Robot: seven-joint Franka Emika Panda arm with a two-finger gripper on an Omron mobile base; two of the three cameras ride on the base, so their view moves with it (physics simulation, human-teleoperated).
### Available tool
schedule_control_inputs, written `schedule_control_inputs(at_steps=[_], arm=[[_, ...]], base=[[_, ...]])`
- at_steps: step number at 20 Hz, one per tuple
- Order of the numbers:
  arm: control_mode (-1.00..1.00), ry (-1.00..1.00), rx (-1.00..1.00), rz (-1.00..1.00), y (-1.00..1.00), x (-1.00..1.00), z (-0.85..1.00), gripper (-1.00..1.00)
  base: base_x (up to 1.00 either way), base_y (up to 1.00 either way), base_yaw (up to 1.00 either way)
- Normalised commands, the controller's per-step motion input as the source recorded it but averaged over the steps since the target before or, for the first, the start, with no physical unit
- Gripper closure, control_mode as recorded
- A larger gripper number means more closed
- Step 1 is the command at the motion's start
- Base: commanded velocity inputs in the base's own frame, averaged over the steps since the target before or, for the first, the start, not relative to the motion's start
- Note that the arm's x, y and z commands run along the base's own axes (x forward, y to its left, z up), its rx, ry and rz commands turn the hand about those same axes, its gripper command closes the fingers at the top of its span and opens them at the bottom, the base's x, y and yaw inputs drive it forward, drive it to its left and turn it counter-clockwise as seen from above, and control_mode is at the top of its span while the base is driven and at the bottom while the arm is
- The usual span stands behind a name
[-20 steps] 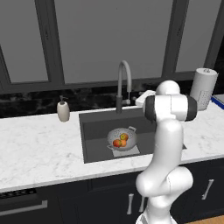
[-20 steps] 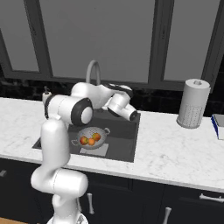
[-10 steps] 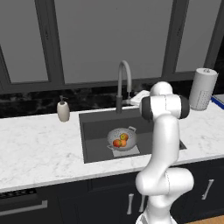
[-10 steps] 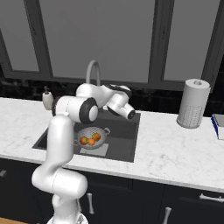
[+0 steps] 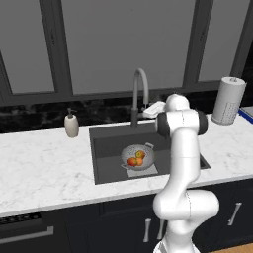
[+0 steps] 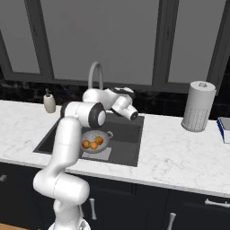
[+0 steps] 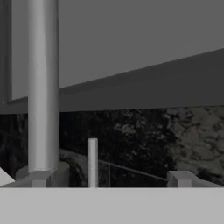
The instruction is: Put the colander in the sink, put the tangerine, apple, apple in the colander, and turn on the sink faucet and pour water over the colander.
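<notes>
The grey colander [image 5: 137, 157] [image 6: 95, 141] sits in the dark sink [image 5: 106, 153] [image 6: 128, 139]. It holds the orange tangerine [image 6: 93, 145] and two red apples [image 6: 85, 143] [image 6: 99, 140]. The tall gooseneck sink faucet [image 5: 140, 93] [image 6: 95, 74] rises behind the basin. My gripper [image 5: 147, 112] hovers at the faucet's base, open. In the hand view the faucet's stem [image 7: 42, 87] stands at the left. Its thin lever [image 7: 92, 161] stands between my spread fingertips [image 7: 179, 178], and the gripper [image 7: 109, 181] holds nothing. No water is in view.
A soap bottle [image 5: 72, 124] [image 6: 49, 102] stands on the marble counter [image 5: 44, 168] left of the sink. A paper towel roll [image 5: 228, 100] [image 6: 197, 106] stands to the right, with a blue item [image 6: 224, 128] beyond it. Dark windows and backsplash close the back.
My arm has swung a little to the left, bringing the hand closer to the faucet. The jaws have stayed open. The colander and fruit have not moved.
</notes>
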Motion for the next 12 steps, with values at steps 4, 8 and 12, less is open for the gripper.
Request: schedule_control_inputs(at_steps=[4,8,12], arm=[[-1.00,0.00,0.00,-0.03,0.00,0.43,-0.27,-1.00],[-1.00,0.00,0.01,-0.02,0.00,0.34,-0.19,-1.00],[-1.00,0.00,0.02,-0.03,0.00,0.34,-0.04,-1.00]], base=[[0.00,0.00,0.00],[0.00,0.00,0.00],[0.00,0.00,0.00]])
